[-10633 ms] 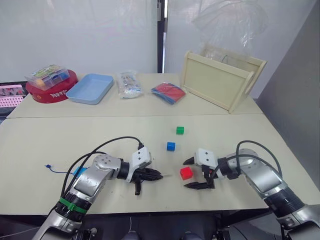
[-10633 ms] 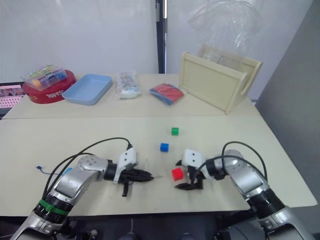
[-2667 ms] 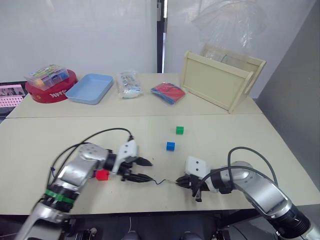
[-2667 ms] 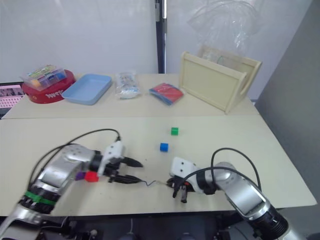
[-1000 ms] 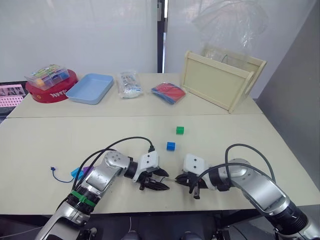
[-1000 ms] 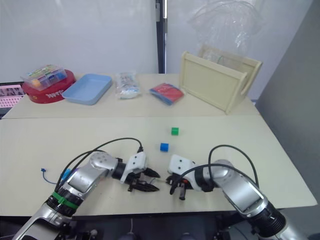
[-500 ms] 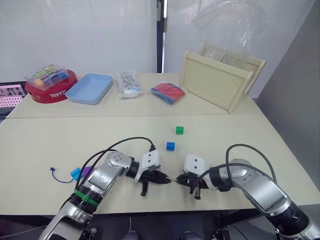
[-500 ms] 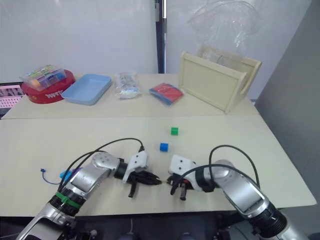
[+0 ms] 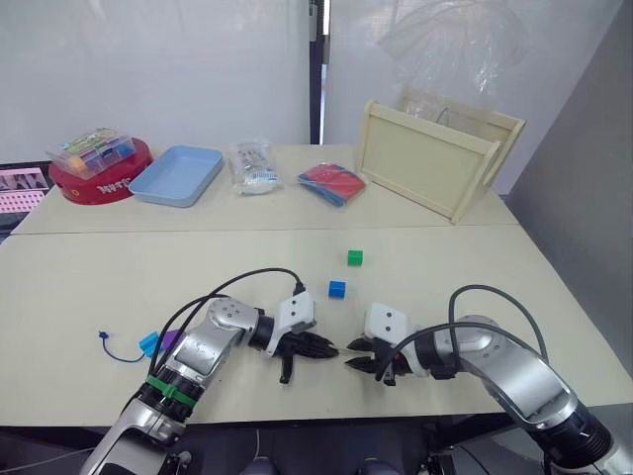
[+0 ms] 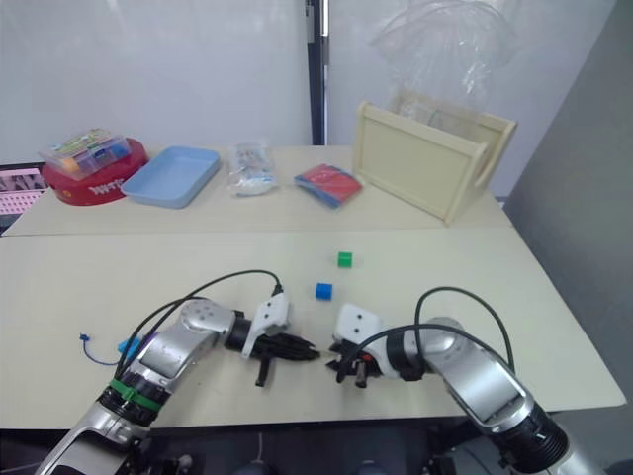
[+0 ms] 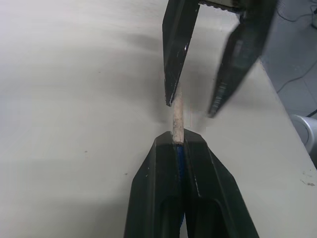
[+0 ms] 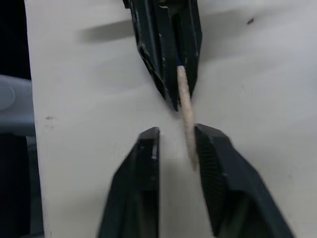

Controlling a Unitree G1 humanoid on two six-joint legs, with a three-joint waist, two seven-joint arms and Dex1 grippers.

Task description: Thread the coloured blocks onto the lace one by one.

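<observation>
My left gripper (image 9: 331, 350) is shut on the lace just behind its pale stiff tip (image 11: 177, 116), low over the table near the front edge. Facing it, my right gripper (image 9: 349, 356) is slightly open, its fingers (image 12: 208, 148) on either side of the tip, which lies against one of them. The dark-blue lace trails left under my left arm to its knot (image 9: 102, 334). A cyan block (image 9: 149, 343) and a purple block (image 9: 170, 339) sit by that arm. A blue block (image 9: 337, 289) and a green block (image 9: 355, 257) lie loose beyond the grippers.
Along the back stand a red tin with a clear box (image 9: 102, 170), a light-blue tray (image 9: 181, 174), a clear bag (image 9: 255, 166), a red-blue packet (image 9: 332, 183) and a wooden crate (image 9: 435, 158). The table's front edge (image 9: 326, 414) is close below the grippers.
Within the last second my left gripper has closed on the lace tip. My right gripper, which was holding it, has begun to open. Both arms stay in place.
</observation>
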